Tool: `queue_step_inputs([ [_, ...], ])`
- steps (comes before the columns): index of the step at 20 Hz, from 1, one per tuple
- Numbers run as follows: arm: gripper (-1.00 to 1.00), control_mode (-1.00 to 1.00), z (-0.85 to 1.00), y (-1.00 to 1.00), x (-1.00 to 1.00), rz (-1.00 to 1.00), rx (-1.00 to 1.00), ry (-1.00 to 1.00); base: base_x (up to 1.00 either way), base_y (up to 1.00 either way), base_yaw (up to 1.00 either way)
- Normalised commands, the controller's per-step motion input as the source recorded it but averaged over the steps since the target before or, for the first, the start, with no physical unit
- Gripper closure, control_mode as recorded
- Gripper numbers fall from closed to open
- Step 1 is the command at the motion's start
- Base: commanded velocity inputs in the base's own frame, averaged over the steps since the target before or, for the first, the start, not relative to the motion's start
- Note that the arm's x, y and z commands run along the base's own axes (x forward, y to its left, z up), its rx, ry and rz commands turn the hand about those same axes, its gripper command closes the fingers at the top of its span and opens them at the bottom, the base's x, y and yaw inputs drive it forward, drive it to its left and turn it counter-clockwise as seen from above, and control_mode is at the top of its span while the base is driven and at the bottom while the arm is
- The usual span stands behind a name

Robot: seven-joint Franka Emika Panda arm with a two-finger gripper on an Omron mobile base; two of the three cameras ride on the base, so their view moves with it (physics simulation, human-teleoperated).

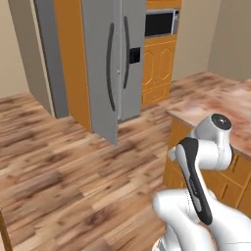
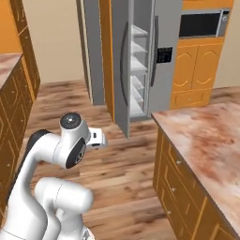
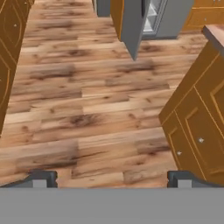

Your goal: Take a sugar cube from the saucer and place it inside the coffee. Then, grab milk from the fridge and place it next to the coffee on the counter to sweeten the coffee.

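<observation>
Since the tall grey flat-fronted fridge (image 2: 140, 61) has one door swung out, my empty, wide-open gripper (image 3: 111, 178) faces it (the milk is probably inside).

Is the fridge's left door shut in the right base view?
No. The fridge has its left door swung open, showing white shelves inside.

Mostly wood plank floor (image 3: 87, 105) here, running up toward the fridge (image 3: 140, 22) at the top edge, its door (image 3: 131, 26) swung open with pale shelves just visible inside. Orange cabinets (image 3: 197, 127) crowd the right side under a corner of the counter (image 3: 215, 36), more cabinet fronts (image 3: 8, 52) along the left. The gripper (image 3: 112, 178) has its two fingertips spread wide at the bottom.
</observation>
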Motion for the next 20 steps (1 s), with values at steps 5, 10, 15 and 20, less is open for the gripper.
queue_step_inputs([
  [5,-1.0,1.0,0.0,0.0,0.0,0.0,0.0,0.0,1.0,0.61,-0.31],
  [10,-1.0,1.0,0.0,0.0,0.0,0.0,0.0,0.0,1.0,0.61,-0.31],
  [15,-1.0,1.0,0.0,0.0,0.0,0.0,0.0,0.0,1.0,0.56,-0.31],
  [20,-1.0,1.0,0.0,0.0,0.0,0.0,0.0,0.0,1.0,0.36,-0.33],
])
